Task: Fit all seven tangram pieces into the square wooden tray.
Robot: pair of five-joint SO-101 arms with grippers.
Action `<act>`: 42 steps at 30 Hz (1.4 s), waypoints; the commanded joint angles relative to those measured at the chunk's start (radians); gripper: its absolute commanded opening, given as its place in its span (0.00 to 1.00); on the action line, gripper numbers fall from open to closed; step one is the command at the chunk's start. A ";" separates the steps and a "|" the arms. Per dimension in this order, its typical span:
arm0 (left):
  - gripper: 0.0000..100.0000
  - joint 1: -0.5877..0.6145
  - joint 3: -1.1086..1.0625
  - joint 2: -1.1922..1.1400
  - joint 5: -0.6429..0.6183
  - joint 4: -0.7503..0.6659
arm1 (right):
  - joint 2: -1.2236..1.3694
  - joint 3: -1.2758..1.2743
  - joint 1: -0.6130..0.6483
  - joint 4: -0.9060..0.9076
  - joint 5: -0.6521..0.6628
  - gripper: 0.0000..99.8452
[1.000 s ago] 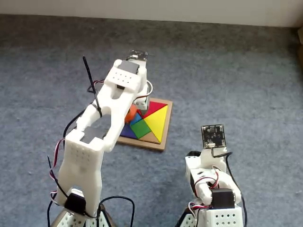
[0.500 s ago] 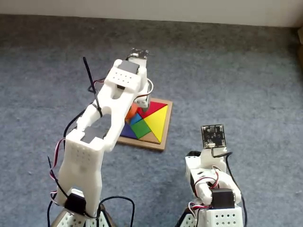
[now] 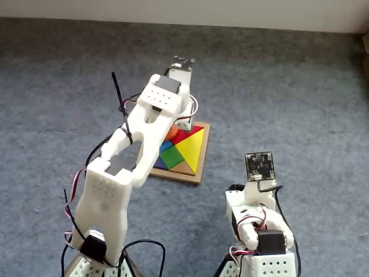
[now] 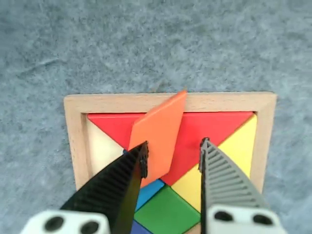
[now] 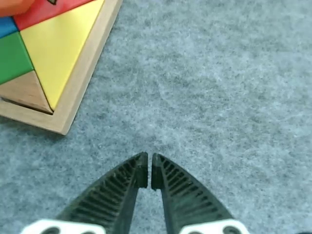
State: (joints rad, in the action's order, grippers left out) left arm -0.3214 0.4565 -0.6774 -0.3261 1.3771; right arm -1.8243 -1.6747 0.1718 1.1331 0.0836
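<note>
The square wooden tray lies mid-table under my left arm. It holds red, yellow, green, blue and plain wood pieces. An orange parallelogram lies askew, resting over the red triangle with one tip across the tray's rim. A bare pale slot shows beside it. My left gripper hangs open just above the tray, one fingertip at the orange piece's edge. My right gripper is shut on nothing over the carpet, off the tray's corner.
Grey carpet covers the whole surface around the tray. A pale wall edge runs along the far side. The right arm's base sits at the near right, the left arm's base at the near left.
My left arm has shifted right and toward the far side of the tray. The orange piece now shows more toward the tray's far edge. The right arm has not moved.
</note>
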 commanded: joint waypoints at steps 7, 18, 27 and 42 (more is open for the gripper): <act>0.19 -0.015 0.045 0.076 0.006 0.091 | -0.012 -0.107 -0.008 0.004 0.000 0.03; 0.19 0.061 0.045 0.073 0.008 0.106 | -0.012 -0.107 -0.008 0.004 0.000 0.03; 0.19 0.039 0.050 0.104 0.008 0.114 | -0.012 -0.107 -0.008 0.004 0.000 0.03; 0.19 0.056 0.053 0.041 0.008 0.140 | -0.012 -0.107 -0.008 0.004 0.000 0.03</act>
State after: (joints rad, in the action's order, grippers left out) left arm -0.2708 0.4657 -0.6206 -0.3261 1.5152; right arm -1.8243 -1.6747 0.1718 1.1331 0.0836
